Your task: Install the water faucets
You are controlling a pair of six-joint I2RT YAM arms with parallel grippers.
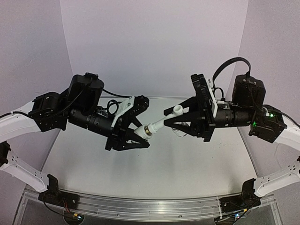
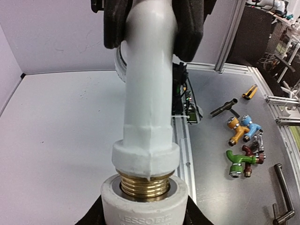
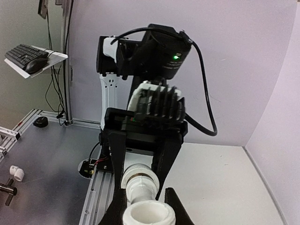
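Held in mid-air over the matte grey table, the left gripper clamps a short white cylindrical fitting. The right gripper grips the smooth white tap. Its ribbed brass-coloured thread enters the fitting.

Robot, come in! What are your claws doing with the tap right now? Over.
Left claw shut on fitting. Right claw shut on tap. Brass thread partly in fitting. Nothing blocking the joint.
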